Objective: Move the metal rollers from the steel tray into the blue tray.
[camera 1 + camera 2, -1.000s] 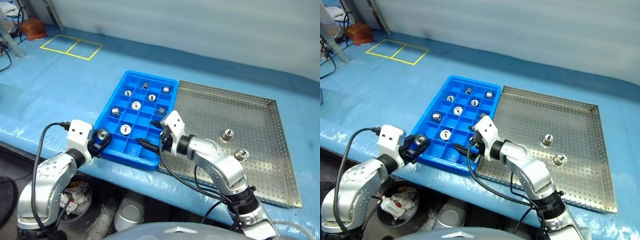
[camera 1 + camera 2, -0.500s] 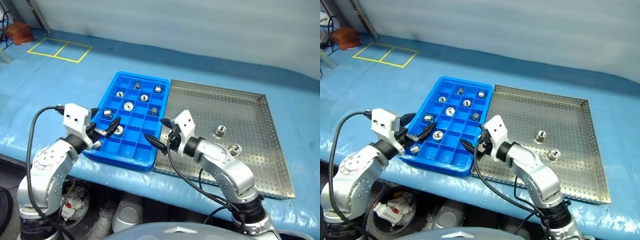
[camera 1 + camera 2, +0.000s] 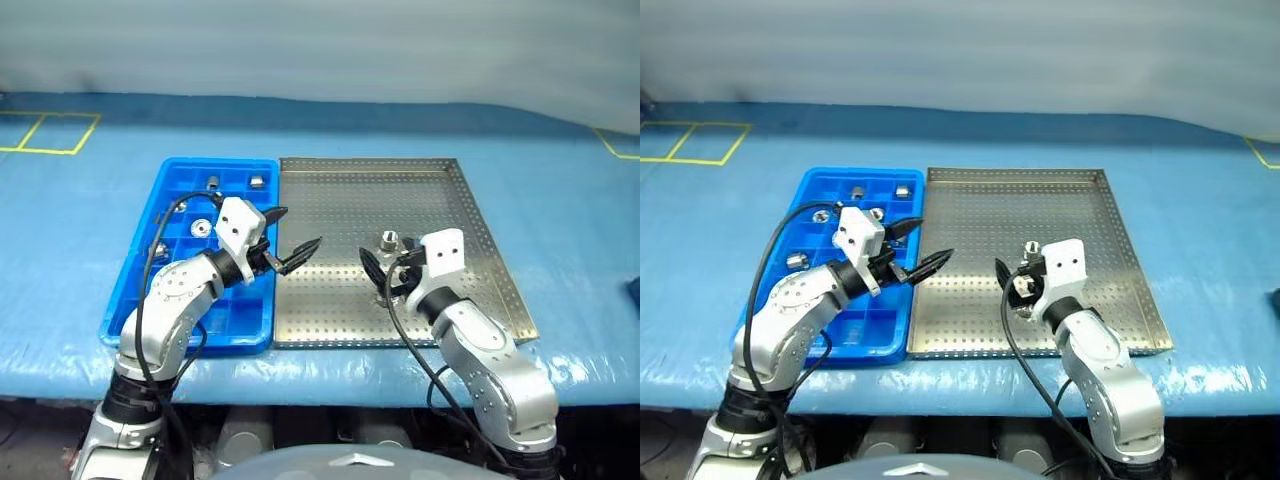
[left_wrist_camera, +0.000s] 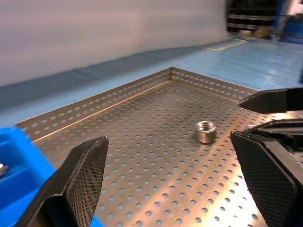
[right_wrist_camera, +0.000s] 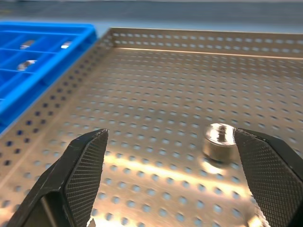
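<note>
Rollers (image 3: 203,228) lay scattered in the compartments of the blue tray (image 3: 125,312) at our left, which touched the steel tray (image 3: 340,320) beside it. Our left gripper (image 3: 284,240) hung over the seam between the two trays, fingers spread wide and empty. On the steel tray's perforated floor one roller (image 3: 389,241) stood upright just beyond our right gripper (image 3: 383,277), whose fingers were also spread with nothing between them.
</note>
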`<state>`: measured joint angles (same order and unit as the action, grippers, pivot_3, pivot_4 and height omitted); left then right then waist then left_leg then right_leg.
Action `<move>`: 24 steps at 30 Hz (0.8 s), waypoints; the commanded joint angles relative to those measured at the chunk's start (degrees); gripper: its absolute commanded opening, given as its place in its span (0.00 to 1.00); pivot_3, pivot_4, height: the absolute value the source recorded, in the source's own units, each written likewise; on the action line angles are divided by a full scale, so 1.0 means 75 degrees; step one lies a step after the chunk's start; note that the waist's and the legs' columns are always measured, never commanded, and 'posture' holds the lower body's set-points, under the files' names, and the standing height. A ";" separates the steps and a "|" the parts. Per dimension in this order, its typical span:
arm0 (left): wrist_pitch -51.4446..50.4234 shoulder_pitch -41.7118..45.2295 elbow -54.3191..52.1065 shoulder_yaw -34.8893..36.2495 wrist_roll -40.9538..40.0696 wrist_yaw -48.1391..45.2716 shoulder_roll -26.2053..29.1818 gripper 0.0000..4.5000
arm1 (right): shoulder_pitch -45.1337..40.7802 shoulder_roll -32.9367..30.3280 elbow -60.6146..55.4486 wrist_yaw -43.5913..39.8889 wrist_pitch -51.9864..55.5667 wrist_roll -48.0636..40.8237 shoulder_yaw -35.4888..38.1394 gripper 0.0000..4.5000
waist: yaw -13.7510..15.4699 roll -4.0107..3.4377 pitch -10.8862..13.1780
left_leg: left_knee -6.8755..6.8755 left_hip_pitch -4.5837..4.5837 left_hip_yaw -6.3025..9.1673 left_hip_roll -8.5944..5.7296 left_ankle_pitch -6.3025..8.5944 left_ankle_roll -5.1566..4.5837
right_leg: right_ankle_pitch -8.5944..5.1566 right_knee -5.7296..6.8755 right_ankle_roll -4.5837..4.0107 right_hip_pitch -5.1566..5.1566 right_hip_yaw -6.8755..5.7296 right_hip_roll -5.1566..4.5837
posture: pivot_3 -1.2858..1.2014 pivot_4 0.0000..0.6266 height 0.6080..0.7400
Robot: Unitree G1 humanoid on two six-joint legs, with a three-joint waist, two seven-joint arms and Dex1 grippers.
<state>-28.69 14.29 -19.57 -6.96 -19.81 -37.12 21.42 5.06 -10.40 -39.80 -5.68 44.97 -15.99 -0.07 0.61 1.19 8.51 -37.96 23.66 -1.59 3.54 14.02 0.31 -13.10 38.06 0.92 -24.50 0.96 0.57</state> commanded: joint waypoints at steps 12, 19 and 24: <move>0.0800 0.0081 0.0176 -0.0995 0.0116 -0.0956 -0.0119 1.00 | -0.0515 0.0739 0.0403 0.1304 0.0441 0.0640 0.0357 1.00 | -0.0372 -0.0001 -0.0002 | -0.0004 -0.0009 -0.0031 -0.0004 0.0000 -0.0002 | 0.0009 0.0010 0.0017 -0.0006 0.0040 -0.0002 | 0.49 0.24 1.00; 0.0765 -0.0167 -0.0114 -0.1119 -0.0069 -0.1342 0.0018 1.00 | -0.0892 0.0946 0.1157 0.1483 0.0367 0.0828 0.0506 1.00 | -0.0370 -0.0004 -0.0003 | -0.0003 -0.0009 -0.0035 -0.0003 0.0000 -0.0002 | 0.0010 0.0011 0.0017 -0.0010 0.0044 -0.0002 | 0.50 0.24 1.00; 0.0690 -0.0308 -0.0284 -0.1080 -0.0190 -0.1460 0.0115 1.00 | -0.1156 0.1006 0.1583 0.1420 0.0452 0.0833 0.0549 1.00 | -0.0362 -0.0004 -0.0003 | -0.0002 -0.0010 -0.0037 -0.0002 0.0000 -0.0002 | 0.0010 0.0012 0.0018 -0.0011 0.0048 0.0000 | 0.51 0.24 1.00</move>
<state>-23.64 12.07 -18.51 -15.16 -20.37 -47.71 22.22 -2.48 -3.17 -27.47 5.12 48.85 -9.63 3.26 -2.11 1.16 8.49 -37.98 23.58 -1.86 3.53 14.02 0.29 -13.02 38.15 1.06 -24.58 1.32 0.57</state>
